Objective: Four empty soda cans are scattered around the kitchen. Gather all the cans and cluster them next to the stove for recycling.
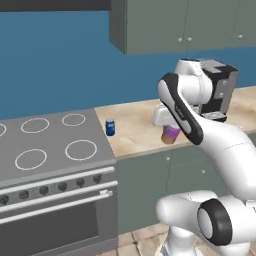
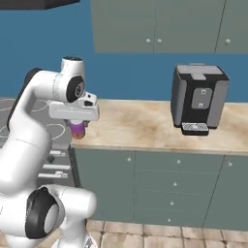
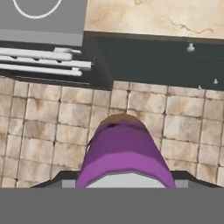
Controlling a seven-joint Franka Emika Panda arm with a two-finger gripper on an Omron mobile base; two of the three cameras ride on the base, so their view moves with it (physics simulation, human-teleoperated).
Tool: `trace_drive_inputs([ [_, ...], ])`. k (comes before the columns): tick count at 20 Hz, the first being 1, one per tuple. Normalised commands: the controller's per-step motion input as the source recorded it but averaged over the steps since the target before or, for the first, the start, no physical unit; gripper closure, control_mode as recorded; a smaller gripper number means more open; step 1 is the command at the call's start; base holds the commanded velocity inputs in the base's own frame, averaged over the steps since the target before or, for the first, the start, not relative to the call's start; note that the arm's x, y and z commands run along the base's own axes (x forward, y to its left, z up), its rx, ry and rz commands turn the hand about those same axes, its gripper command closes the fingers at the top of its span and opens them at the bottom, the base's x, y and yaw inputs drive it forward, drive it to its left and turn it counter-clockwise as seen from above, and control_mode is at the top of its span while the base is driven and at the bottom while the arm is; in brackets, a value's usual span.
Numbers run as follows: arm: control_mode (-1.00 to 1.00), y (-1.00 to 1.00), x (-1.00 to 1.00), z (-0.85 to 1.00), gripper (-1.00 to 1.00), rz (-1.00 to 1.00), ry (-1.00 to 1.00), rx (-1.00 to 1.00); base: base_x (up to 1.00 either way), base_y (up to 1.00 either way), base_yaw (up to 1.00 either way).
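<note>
The end effector [image 1: 171, 131] hangs above the front edge of the table [image 1: 135, 131], pointing down, with a purple can [image 1: 170, 134] clamped between its jaws. The can hangs in the air, its lower end tan, and does not touch the table. In the right base view the end effector [image 2: 77, 127] holds the same can [image 2: 78, 129] just past the table's [image 2: 145, 127] front edge, right of the stove [image 2: 53, 127]. The hand view looks down the length of the purple can [image 3: 124, 156] to the tan tiled floor [image 3: 43, 118] far below, with the table [image 3: 148, 17] edge and dark cabinet fronts [image 3: 157, 61] above it in that picture, and a corner of the stove [image 3: 48, 24] with one white ring at the upper left.

To the end effector's left in the left base view, a blue can [image 1: 110, 127] stands upright on the table, just beside the stove's [image 1: 50, 150] right edge and apart from the held can. The stove is a grey flat top with white burner rings, a row of dark knobs on its front and an oven door below.

Behind and to the right of the end effector a black and grey coffee machine [image 2: 198, 99] stands on the table, well apart from the held can. Grey-green wall cabinets [image 2: 160, 26] hang above against a deep blue wall [image 1: 55, 65], and matching base cabinets [image 2: 160, 186] run under the table.
</note>
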Motion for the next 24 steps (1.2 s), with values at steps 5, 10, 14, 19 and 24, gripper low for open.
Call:
trace_drive_inputs([
  [5,1.00,0.00,0.00,0.00,1.00,0.00,0.00,0.00,0.61,0.37,0.07],
  [10,1.00,0.00,0.00,0.00,1.00,0.00,0.00,0.00,0.62,0.00,0.15],
  [14,1.00,0.00,0.00,0.00,1.00,0.00,0.00,0.00,0.43,0.00,0.19],
  [19,1.00,0.00,0.00,0.00,1.00,0.00,0.00,0.00,0.22,0.00,0.09],
  [24,-1.00,0.00,0.00,-0.06,1.00,0.01,0.04,0.00,0.04,0.02,0.01],
])
